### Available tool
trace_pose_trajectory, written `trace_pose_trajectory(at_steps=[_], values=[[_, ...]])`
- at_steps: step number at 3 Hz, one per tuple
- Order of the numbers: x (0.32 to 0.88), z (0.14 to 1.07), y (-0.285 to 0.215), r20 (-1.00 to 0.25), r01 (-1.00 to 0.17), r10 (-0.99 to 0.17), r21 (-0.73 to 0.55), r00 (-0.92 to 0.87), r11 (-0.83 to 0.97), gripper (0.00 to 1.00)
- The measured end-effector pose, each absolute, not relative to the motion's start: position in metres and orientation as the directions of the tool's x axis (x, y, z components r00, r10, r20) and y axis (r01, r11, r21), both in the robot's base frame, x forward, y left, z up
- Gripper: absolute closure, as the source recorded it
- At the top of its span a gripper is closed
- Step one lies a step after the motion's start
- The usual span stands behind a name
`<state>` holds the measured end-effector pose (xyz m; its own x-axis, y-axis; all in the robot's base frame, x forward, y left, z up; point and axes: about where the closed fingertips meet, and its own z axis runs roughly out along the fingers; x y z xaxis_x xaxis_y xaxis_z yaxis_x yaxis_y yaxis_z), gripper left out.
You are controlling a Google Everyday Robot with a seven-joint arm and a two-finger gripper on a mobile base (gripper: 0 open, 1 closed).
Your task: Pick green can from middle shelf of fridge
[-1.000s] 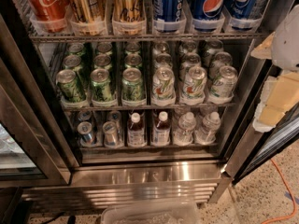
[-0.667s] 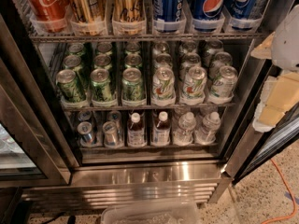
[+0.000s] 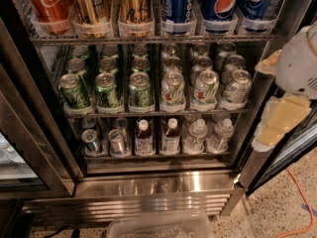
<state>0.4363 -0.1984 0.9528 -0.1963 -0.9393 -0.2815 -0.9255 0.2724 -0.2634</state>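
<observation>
The fridge (image 3: pixel 148 185) stands open in front of me, with a steel frame and a dark interior. Its middle shelf (image 3: pixel 148 114) is a wire rack. The left lanes hold dark green cans; the front ones are at the left (image 3: pixel 74 90), middle (image 3: pixel 107 89) and right (image 3: pixel 140 89). White cans with green marks (image 3: pixel 205 88) fill the right lanes. My gripper (image 3: pixel 273 90) is at the right edge, outside the fridge by its right frame, level with the middle shelf. Its pale yellow fingers (image 3: pixel 280 122) stand apart and hold nothing.
The rack above holds a red can (image 3: pixel 47 4), gold cans (image 3: pixel 91 4) and blue cans (image 3: pixel 223 4). The rack below holds small bottles (image 3: pixel 143 138) and small cans (image 3: pixel 91 140). A clear plastic bin (image 3: pixel 158 226) sits on the floor in front. An orange cable (image 3: pixel 302 202) lies at the right.
The gripper has shifted a little to the left and down, toward the fridge opening. The cans have not moved.
</observation>
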Motion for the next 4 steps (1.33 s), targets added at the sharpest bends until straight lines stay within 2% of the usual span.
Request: trace_pose_trajectory(at_steps=[1,3,4], values=[[0.443,0.917,-0.173,-0.354,-0.923,-0.922,-0.278,-0.157,0.265,0.0],[0.436,0.897,-0.161,-0.398,-0.924,-0.905,-0.271,-0.149,0.271,0.0],[0.434,0.871,-0.131,-0.478,-0.923,-0.874,-0.289,-0.093,0.256,0.0]])
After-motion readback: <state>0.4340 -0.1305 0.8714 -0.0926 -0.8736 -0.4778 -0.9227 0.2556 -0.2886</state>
